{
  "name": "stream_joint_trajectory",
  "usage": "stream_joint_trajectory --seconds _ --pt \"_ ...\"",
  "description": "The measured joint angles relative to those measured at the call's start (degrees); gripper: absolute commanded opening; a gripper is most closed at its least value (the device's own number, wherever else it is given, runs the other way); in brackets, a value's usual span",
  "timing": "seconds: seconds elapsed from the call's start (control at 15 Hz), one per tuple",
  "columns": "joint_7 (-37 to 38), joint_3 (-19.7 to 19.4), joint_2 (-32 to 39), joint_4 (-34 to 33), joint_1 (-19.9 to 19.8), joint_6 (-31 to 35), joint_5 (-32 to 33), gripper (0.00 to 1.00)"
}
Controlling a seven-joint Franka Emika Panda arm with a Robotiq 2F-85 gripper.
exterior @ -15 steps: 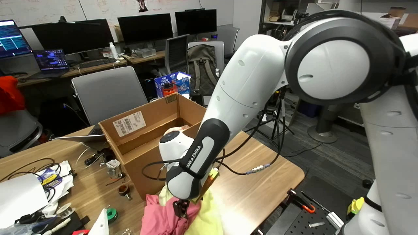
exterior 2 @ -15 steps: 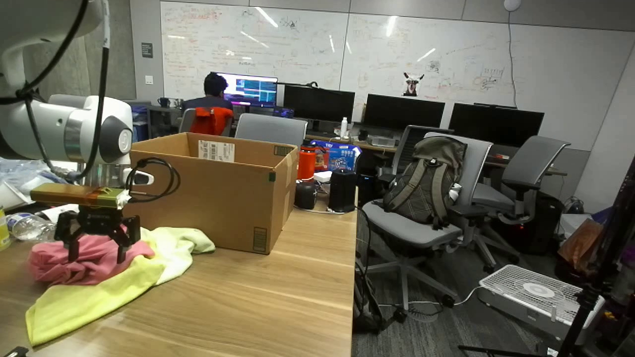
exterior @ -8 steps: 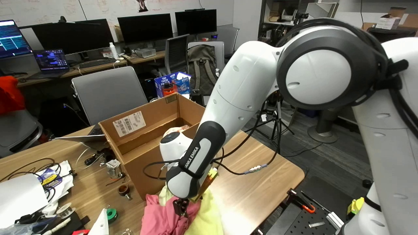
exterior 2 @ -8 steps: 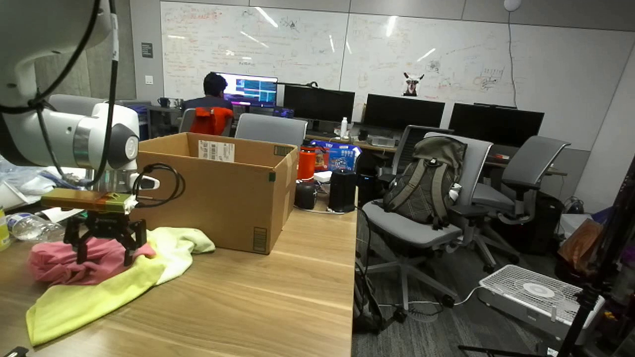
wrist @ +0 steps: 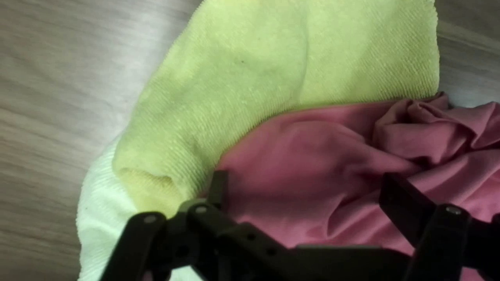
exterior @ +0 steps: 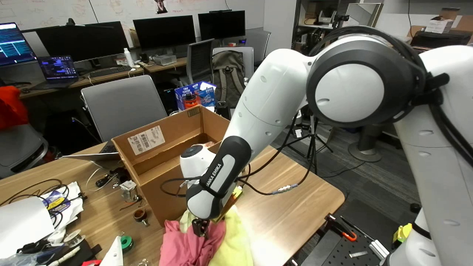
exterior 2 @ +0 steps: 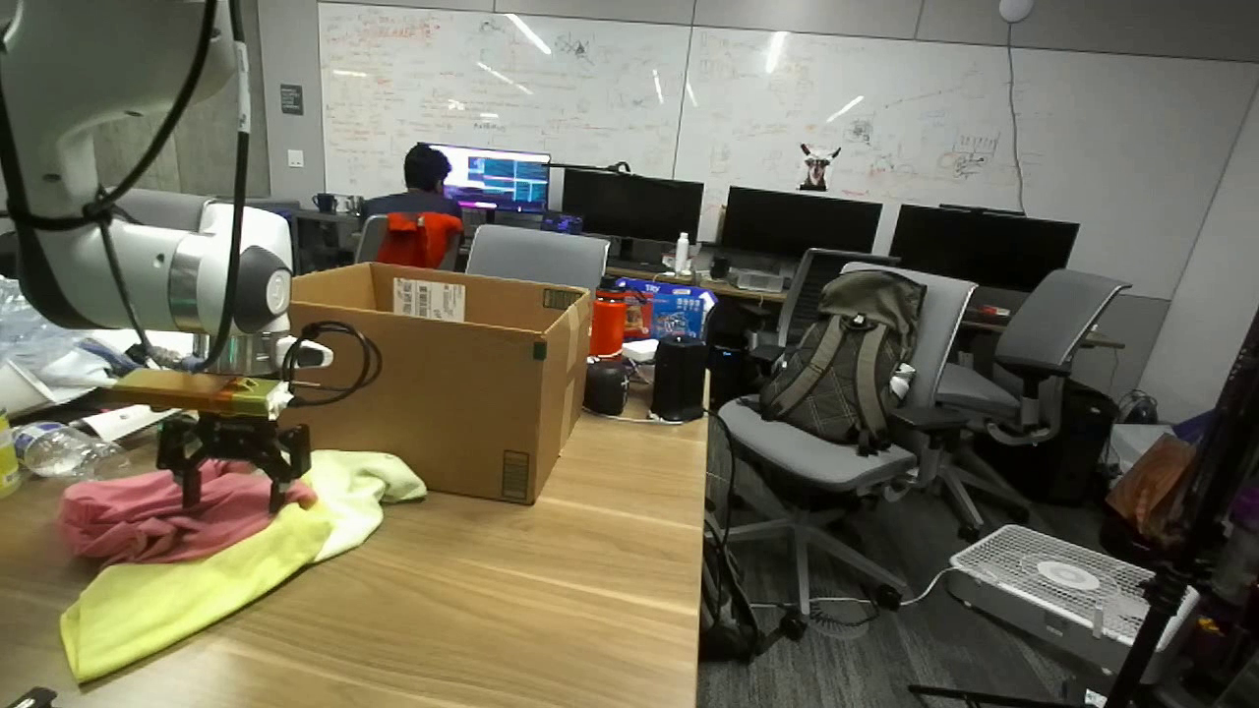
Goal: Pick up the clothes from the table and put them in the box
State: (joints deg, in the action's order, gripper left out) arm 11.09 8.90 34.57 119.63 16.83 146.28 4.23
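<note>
A crumpled pink cloth (exterior 2: 128, 521) lies on the table, partly over a yellow cloth (exterior 2: 187, 610) with a paler whitish-green end (exterior 2: 359, 492). The pink cloth (wrist: 312, 148) and yellow cloth (wrist: 242, 78) also show in the wrist view. My gripper (exterior 2: 234, 500) is open and points down at the pink cloth, near its edge with the yellow one. In the wrist view the fingers (wrist: 304, 181) are wide apart with pink cloth below and between them, not clamped. The open cardboard box (exterior: 162, 199) stands just behind the clothes. A pale pinkish thing (exterior: 208, 145) inside it is mostly hidden.
The box's tall front wall (exterior 2: 433, 403) stands close to the gripper and arm. A green spool (exterior: 126, 242), papers and cables (exterior: 63, 203) lie on the table. An orange bottle (exterior 2: 608, 329) and a black cylinder (exterior 2: 679, 379) stand past the box.
My open gripper has moved a little to the right, toward the box side, in an exterior view. The yellow cloth's near corner has shifted slightly the same way.
</note>
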Motion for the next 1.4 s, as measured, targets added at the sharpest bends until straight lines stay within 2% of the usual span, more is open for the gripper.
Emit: stream_joint_trajectory --seconds 0.13,0.2,0.33,0.73,0.93,1.4 --pt "0.0 -0.24 0.25 -0.31 0.12 0.18 0.02 1.0" --pt "0.0 -0.35 0.39 -0.47 0.17 0.21 0.02 0.77" --pt "0.0 -0.51 0.68 -0.85 0.23 0.22 0.03 0.68" --pt "-0.01 -1.21 1.11 -1.47 0.39 0.24 0.3 0.19" --pt "-0.01 -1.58 1.14 -1.52 0.43 0.24 0.73 0.0" --pt "0.0 -2.34 1.12 -2.23 0.43 0.48 1.21 0.0"
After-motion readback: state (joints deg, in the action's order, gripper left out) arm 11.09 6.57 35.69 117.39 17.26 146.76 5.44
